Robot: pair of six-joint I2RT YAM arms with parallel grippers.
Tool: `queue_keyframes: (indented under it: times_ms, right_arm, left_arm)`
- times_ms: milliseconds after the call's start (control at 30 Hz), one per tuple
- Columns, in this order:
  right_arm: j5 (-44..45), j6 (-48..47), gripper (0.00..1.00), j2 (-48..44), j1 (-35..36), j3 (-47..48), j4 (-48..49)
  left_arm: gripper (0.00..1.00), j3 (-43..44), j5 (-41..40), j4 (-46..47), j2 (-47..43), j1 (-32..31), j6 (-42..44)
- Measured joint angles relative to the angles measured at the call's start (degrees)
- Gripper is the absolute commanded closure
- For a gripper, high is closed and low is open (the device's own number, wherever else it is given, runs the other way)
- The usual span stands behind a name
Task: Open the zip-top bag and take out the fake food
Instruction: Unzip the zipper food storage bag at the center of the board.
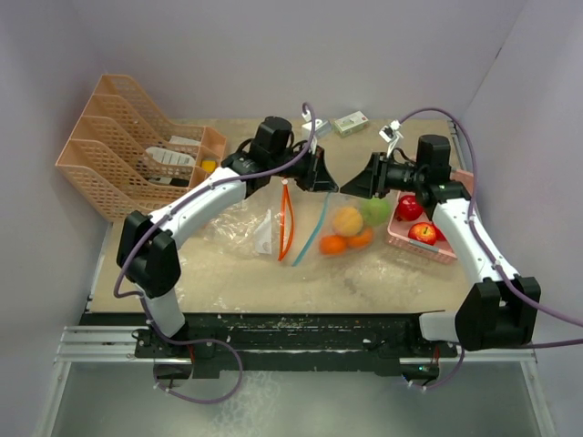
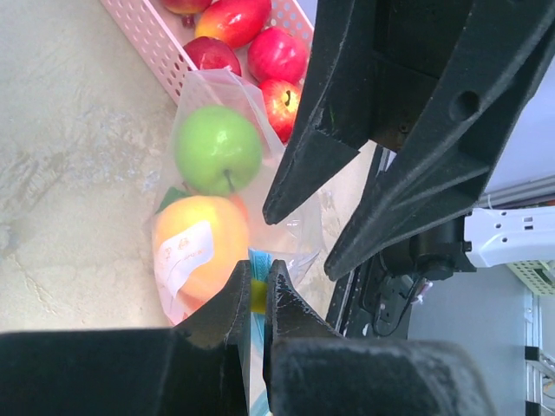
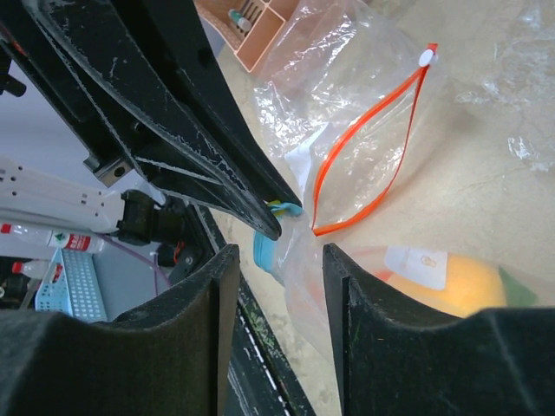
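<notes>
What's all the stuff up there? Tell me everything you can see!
blue-zip bag: one, clear, mid-table
green apple: one, green, in that bag
big fruit: one, yellow-orange, in that bag
oranges: two, orange, in that bag
orange-zip bag: one, clear, left of the blue-zip bag
basket: one, pink, right side
red apples: several, red, in the basket
rack: one, peach, back left
box: one, green-white, at the back
left gripper: black, jaws shut on the blue zip
right gripper: black, jaws open by the bag
</notes>
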Motion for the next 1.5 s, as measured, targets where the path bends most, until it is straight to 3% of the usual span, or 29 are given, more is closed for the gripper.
queue_keyframes:
  times_ms: [167,333,367,433,567,633,800,1267,1500]
  right_arm:
    - [-0.5,-1.7,0.36,0.2,0.2,0.0,0.7]
    - [-0.9,-4.9,0.34,3.1,0.9,0.0,2.2]
    - [-1.4,-5.4,0.37,3.9,1.1,0.0,2.1]
    - [-2.4,-6.8,0.52,5.4,2.0,0.0,2.1]
    - [-4.4,-8.5,1.0,7.0,4.1,0.0,1.9]
    - [-5.1,-8.9,1.0,7.0,4.7,0.0,2.1]
    - [-5.2,-6.5,1.0,6.9,4.5,-0.6,4.8]
    - [-3.5,-0.6,1.0,5.9,4.5,-2.9,11.6]
    - [-3.5,0.2,1.0,5.9,4.6,-3.0,12.9]
  left_arm:
    - [1.0,0.3,1.8,0.1,0.5,0.0,-0.6]
    - [1.0,0.7,2.6,0.2,0.5,0.0,-0.7]
    - [1.0,0.7,2.5,0.1,0.6,0.0,-0.6]
    - [1.0,0.7,2.4,-0.3,0.9,0.2,-0.6]
    - [1.0,1.1,2.0,-0.4,1.9,0.4,-0.5]
    - [1.0,1.2,2.0,-0.6,2.1,0.6,-0.5]
    - [0.72,1.7,1.9,0.3,2.4,1.0,-0.8]
    - [0.42,-2.8,-3.0,6.3,0.9,2.1,-5.6]
    - [0.12,-4.5,-4.7,8.9,-0.4,2.6,-8.1]
